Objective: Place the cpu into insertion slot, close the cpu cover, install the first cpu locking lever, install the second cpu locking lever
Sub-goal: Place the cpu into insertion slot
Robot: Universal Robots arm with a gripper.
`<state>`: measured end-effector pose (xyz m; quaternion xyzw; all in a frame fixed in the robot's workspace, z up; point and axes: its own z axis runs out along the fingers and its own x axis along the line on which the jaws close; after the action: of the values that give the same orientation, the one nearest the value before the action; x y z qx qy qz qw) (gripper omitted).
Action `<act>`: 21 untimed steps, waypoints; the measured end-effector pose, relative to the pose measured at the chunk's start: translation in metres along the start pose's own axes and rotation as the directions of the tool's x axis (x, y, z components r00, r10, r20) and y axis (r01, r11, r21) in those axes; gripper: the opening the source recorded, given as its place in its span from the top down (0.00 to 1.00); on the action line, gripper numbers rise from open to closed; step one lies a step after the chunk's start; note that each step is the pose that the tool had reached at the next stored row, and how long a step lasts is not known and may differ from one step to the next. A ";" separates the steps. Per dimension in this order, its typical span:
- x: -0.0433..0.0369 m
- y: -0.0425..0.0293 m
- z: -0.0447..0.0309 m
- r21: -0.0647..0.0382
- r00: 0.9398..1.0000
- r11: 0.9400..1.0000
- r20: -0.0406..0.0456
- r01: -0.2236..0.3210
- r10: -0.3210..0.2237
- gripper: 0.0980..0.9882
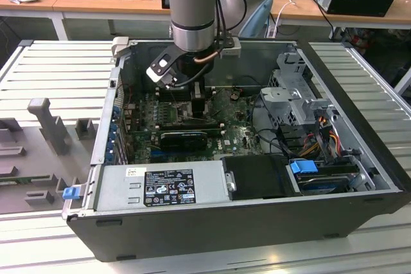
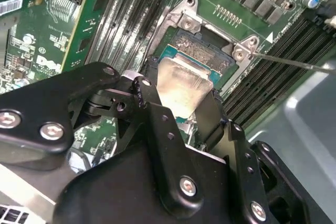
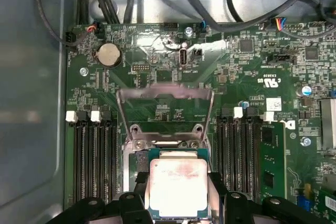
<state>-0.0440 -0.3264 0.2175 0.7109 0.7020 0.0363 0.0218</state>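
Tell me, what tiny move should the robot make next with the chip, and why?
Probably ease the cpu slowly straight down. The gripper holds it by its sides just over the slot, and the cover stands swung open, so nothing seems to block the way.

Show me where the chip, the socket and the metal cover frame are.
chip [image 3: 177, 187]: first wrist view, middle of its silver face.
socket [image 2: 202, 51]: second wrist view, its greyish centre.
cover frame [image 3: 165, 94]: first wrist view, outer bar of the raised frame.

One cpu [image 3: 177, 187], one cpu cover [image 3: 165, 94], seemingly eight memory slots [image 3: 94, 161].
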 end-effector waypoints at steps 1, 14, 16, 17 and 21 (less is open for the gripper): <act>0.0011 -0.0032 0.0017 0.000 1.000 1.000 -0.001 0.017 -0.017 0.52; 0.0045 -0.0054 0.0106 0.036 0.999 0.999 -0.004 0.034 -0.034 0.52; 0.0046 -0.0017 0.0116 0.041 0.999 0.999 -0.004 0.034 -0.034 0.52; 0.0046 0.0002 0.0120 0.043 0.999 0.999 -0.004 0.034 -0.034 0.52; 0.0062 0.0002 0.0143 0.045 1.000 0.999 -0.003 0.019 -0.019 0.52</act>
<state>-0.0426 -0.3199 0.2034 0.7044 0.7095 0.0212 0.0055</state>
